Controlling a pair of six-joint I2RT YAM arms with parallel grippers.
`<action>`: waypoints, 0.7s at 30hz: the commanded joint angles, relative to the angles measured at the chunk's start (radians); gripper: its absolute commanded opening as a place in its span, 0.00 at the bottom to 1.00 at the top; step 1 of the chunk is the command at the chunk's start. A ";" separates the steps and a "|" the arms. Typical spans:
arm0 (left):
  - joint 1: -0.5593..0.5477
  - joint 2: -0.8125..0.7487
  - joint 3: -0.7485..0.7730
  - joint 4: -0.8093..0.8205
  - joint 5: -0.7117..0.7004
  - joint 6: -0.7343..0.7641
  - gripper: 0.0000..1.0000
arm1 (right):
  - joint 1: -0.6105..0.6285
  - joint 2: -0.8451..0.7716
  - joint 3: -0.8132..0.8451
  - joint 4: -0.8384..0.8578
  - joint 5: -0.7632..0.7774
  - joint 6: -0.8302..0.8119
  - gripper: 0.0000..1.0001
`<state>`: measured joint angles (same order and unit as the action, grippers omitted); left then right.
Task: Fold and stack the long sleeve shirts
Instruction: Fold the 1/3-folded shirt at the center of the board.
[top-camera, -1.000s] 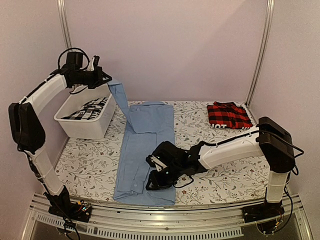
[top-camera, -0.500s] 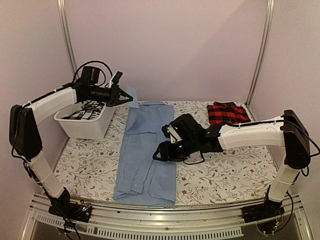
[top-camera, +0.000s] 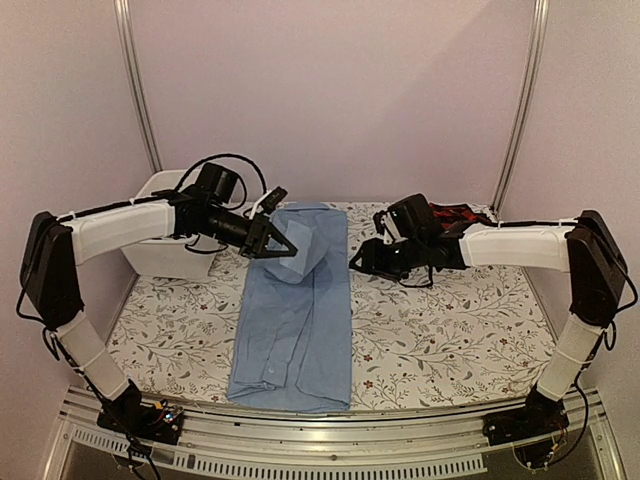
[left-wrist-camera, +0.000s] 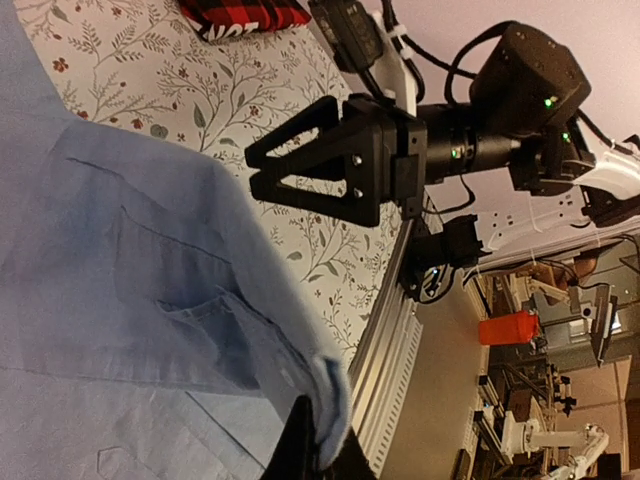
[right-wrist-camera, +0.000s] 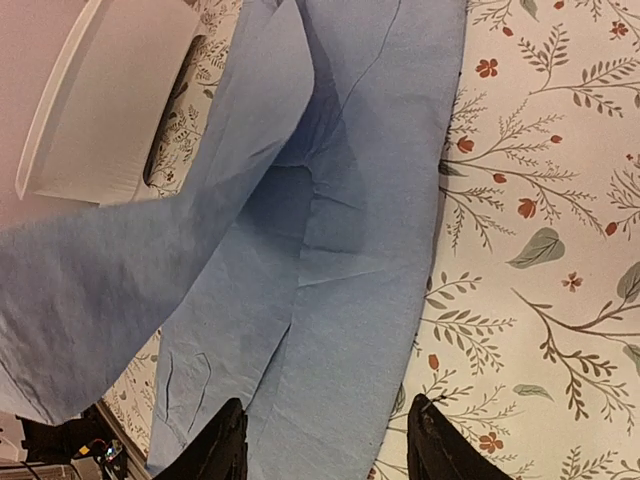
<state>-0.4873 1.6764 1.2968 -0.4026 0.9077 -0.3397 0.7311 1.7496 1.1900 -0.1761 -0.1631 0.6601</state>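
The light blue shirt (top-camera: 295, 310) lies lengthwise on the floral table, left of centre. My left gripper (top-camera: 278, 245) is shut on its sleeve cuff (left-wrist-camera: 330, 400) and holds that sleeve lifted over the shirt's upper body. My right gripper (top-camera: 362, 262) is open and empty, hovering just off the shirt's right edge; in the right wrist view the gripper (right-wrist-camera: 325, 440) straddles that blue edge (right-wrist-camera: 350, 330). The red-and-black plaid shirt (top-camera: 462, 213) lies folded at the back right, partly hidden behind my right arm. It also shows in the left wrist view (left-wrist-camera: 245, 15).
A white bin (top-camera: 165, 255) stands at the back left behind my left arm; it also shows in the right wrist view (right-wrist-camera: 100, 100). The table's metal front rail (top-camera: 320, 440) runs along the near edge.
My left gripper has carried the sleeve from above the bin rightward and down over the shirt. My right gripper has lifted off the shirt's lower part and moved back to its upper right edge.
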 joint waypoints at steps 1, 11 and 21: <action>-0.077 -0.049 -0.052 -0.066 -0.023 0.040 0.03 | -0.039 0.055 0.014 0.047 -0.026 -0.027 0.52; -0.193 -0.042 -0.107 -0.222 -0.176 0.079 0.03 | -0.046 0.112 0.026 0.075 -0.056 -0.029 0.51; -0.276 0.014 -0.117 -0.254 -0.244 0.079 0.03 | -0.045 0.113 0.006 0.099 -0.068 -0.016 0.49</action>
<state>-0.7280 1.6623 1.1900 -0.6296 0.6968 -0.2760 0.6861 1.8534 1.1912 -0.1093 -0.2195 0.6426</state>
